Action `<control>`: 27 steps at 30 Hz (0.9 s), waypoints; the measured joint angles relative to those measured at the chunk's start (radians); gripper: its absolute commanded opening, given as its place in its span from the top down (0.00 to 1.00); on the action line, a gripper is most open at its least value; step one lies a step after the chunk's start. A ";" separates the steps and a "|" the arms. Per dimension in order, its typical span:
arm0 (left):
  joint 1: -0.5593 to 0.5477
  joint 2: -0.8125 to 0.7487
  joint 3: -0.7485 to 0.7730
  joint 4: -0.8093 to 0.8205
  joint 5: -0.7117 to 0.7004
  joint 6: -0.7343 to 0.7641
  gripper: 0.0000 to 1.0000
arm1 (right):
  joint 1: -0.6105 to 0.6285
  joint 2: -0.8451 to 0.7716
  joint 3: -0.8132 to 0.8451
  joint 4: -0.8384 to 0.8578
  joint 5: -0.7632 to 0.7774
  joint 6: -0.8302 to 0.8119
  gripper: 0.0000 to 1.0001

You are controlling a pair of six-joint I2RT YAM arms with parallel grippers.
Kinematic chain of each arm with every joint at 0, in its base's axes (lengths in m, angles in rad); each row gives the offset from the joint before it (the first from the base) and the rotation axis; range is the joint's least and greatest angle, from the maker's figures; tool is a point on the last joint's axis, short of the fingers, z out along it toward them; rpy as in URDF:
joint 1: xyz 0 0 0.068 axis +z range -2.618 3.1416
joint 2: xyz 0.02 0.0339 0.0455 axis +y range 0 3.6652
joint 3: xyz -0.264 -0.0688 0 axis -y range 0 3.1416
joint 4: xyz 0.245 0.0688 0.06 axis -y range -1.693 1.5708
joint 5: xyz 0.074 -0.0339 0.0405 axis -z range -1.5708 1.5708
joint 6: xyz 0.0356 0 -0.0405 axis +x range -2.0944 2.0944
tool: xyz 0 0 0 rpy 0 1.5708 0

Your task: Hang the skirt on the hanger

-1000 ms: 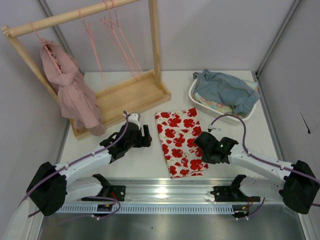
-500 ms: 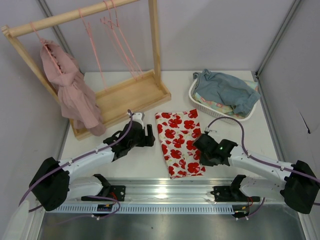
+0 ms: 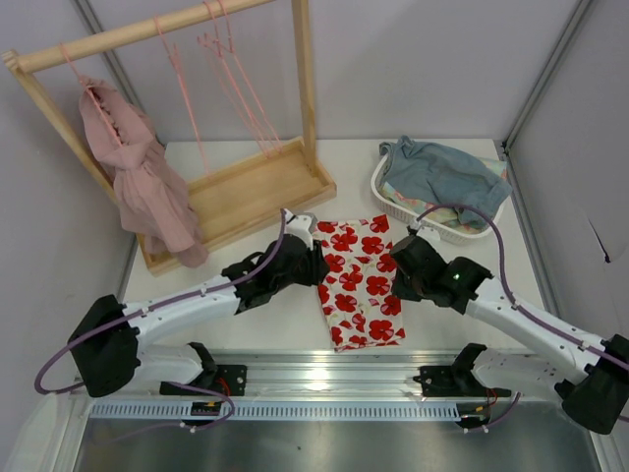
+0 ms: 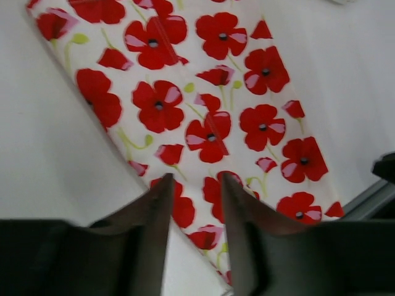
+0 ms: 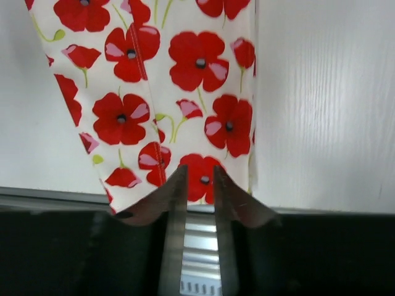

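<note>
Skirt point(image 3: 359, 280) recorded lying flat on the white table point(image 3: 354, 167), between the two arms, its near hem close to the metal rail point(image 3: 324, 369) at the table's front edge. Left gripper point(image 3: 313, 264) is seen at the skirt's left edge; in the left wrist view point(image 4: 194, 182) the jaws are partly parted, with a clear gap through which the flowered cloth point(image 4: 203, 117) and its border with the bare table are visible; nothing is held. Whether the fingertips touch the cloth cannot be told. Right gripper point(image 3: 405, 264) is seen at the skirt's right edge; in the right wrist view point(image 5: 196, 172) the jaws are parted only narrowly, the tips over the near hem of the cloth point(image 5: 185, 80), and nothing is seen clamped between them. Further out, a white basket point(image 3: 393, 211) with a blue-grey cloth point(image 3: 442, 177) heaped in it is noted at the far right of the table. At the far left a wooden rack point(image 3: 147, 29) is noted; from its bar a thin pink hanger point(image 3: 185, 98) is hung bare, more alike point(image 3: 236, 79) beside it, and a dusty-pink garment point(image 3: 147, 187) at the left end. Skirt and hanger are well apart.
</note>
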 measured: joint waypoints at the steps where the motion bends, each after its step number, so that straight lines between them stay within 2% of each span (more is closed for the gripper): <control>1: -0.016 0.008 0.000 0.006 0.001 -0.009 0.71 | -0.019 0.004 -0.005 0.021 -0.006 -0.011 0.88; 2: -0.039 0.019 0.000 0.013 0.000 -0.024 0.85 | -0.042 0.008 -0.016 0.053 -0.016 -0.022 0.95; 3: -0.059 0.029 0.000 0.022 0.000 -0.038 0.97 | -0.060 0.016 -0.030 0.082 -0.027 -0.032 0.97; 4: -0.080 0.044 0.000 0.036 -0.002 -0.055 1.00 | -0.076 0.028 -0.046 0.116 -0.039 -0.040 0.98; 9: -0.166 0.149 -0.001 0.102 -0.011 -0.140 1.00 | -0.140 0.146 -0.103 0.285 -0.075 -0.097 1.00; 16: -0.256 0.271 -0.011 0.148 -0.019 -0.238 1.00 | -0.189 0.402 -0.068 0.494 -0.099 -0.180 1.00; 23: -0.269 0.372 -0.045 0.165 -0.027 -0.324 1.00 | -0.209 0.636 0.019 0.651 -0.099 -0.235 1.00; 27: -0.263 0.379 -0.056 0.186 -0.045 -0.359 1.00 | -0.214 0.671 0.038 0.696 -0.097 -0.242 1.00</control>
